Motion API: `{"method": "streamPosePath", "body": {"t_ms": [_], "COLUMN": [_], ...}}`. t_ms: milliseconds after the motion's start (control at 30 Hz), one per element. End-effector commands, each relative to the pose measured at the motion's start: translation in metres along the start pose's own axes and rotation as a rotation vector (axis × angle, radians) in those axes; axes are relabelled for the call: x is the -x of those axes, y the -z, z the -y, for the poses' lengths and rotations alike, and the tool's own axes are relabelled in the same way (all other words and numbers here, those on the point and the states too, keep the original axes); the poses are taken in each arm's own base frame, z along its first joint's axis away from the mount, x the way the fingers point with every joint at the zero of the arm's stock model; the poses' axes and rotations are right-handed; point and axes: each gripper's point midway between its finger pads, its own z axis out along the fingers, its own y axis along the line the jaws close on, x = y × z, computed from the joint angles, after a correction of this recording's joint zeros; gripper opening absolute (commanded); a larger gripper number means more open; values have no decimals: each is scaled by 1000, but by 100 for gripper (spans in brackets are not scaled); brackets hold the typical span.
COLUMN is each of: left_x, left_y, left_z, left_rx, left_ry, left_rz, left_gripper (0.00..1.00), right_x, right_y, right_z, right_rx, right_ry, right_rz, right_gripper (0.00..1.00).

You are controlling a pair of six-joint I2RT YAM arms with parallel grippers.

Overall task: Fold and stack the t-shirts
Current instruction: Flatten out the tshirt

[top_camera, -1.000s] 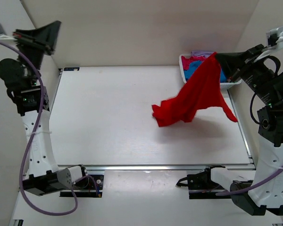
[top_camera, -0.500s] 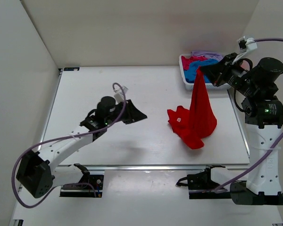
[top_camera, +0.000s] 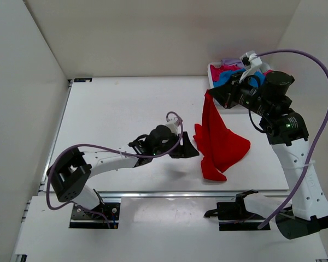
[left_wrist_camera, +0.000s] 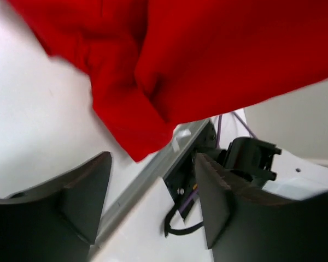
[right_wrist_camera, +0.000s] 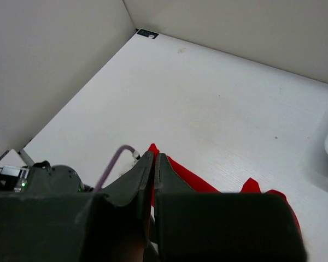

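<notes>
Attention is drawn first to the left arm (top_camera: 106,159), which is stretched low across the white table (top_camera: 115,109) from its base at the near edge. The left pincer (top_camera: 186,150) is brought up just beside the left side of the red t-shirt (top_camera: 221,144), and it is released: in the left wrist view its dark fingers (left_wrist_camera: 82,191) are seen spread wide, with nothing clamped between them. Through that gap (left_wrist_camera: 153,164) the table's near edge is seen, and the red t-shirt (left_wrist_camera: 208,54) fills the upper part of that view, its lowest fold hanging down towards the gap. Whether cloth and fingers are touching cannot be told.

Over to the middle right now. The red t-shirt is held up by one narrow bunch at its top, and from there it is draped down in a long fold; its lower part is spread in a rumpled heap on the table.

That top bunch is gripped by the right pincer (top_camera: 212,96), which is clenched on the cloth. In the right wrist view the right pincer (right_wrist_camera: 154,158) is shown with its jaws pressed together, and the red t-shirt (right_wrist_camera: 191,183) is glimpsed beneath them.

At the far right corner a white basket (top_camera: 210,76) is partly hidden behind the right arm (top_camera: 287,131). In it a magenta t-shirt (top_camera: 224,69), a blue t-shirt (top_camera: 224,79) and a lavender t-shirt (top_camera: 232,61) are bundled together.
</notes>
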Motion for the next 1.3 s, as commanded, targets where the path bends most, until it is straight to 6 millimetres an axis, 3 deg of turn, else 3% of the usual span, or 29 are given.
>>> {"method": "streamPosePath", "body": {"t_ms": [0,100,167,200,267,300,467,667,800,900,933,967,1000,1067,1200,1267], "left_x": [-13,-33,-32,-33,-33,-31,-54,-77,-94,-97,-96,-98,-93,-88,-64,-41], "left_y": [-7,-4,2,3,1,-4,-39,-70,-72,-73,-72,-70,-68,-59,-11,27], "left_z": [2,-4,11,8,10,15,31,2,-28,-44,-51,-58,-60,-69,-96,-128], "left_rx": [18,45,-31,-31,-30,-36,24,184,352,376,390,415,432,470,533,608], "left_ry": [62,39,72,75,58,53,24,-28,-77,-44,-46,-54,-66,-81,-78,-53], "left_rz": [3,-21,18,21,17,9,-79,-130,-200,-192,-191,-191,-170,-148,-85,-45], "left_gripper": [67,60,57,57,60,65,78,86,85,79,68,50,22,0,0,0], "right_x": [20,19,14,15,5,4,-9,-11,-3,-8,-12,-10,-11,-14,-22,-26], "right_y": [-2,-7,-13,-14,-23,-25,-47,-58,-59,-61,-59,-59,-58,-55,-51,-46], "right_z": [1,14,26,28,35,34,18,5,9,11,11,13,11,13,26,29], "right_rx": [-24,-68,-103,-115,-145,-148,-103,-80,-96,-96,-94,-102,-92,-100,-125,-128], "right_ry": [50,53,43,46,40,50,50,68,81,74,74,73,69,68,64,55], "right_rz": [72,61,42,47,18,22,-7,-14,-1,-9,-19,-8,-6,-14,-38,-47], "right_gripper": [0,0,0,0,0,0,0,0,0,0,0,0,0,0,0,0]}}
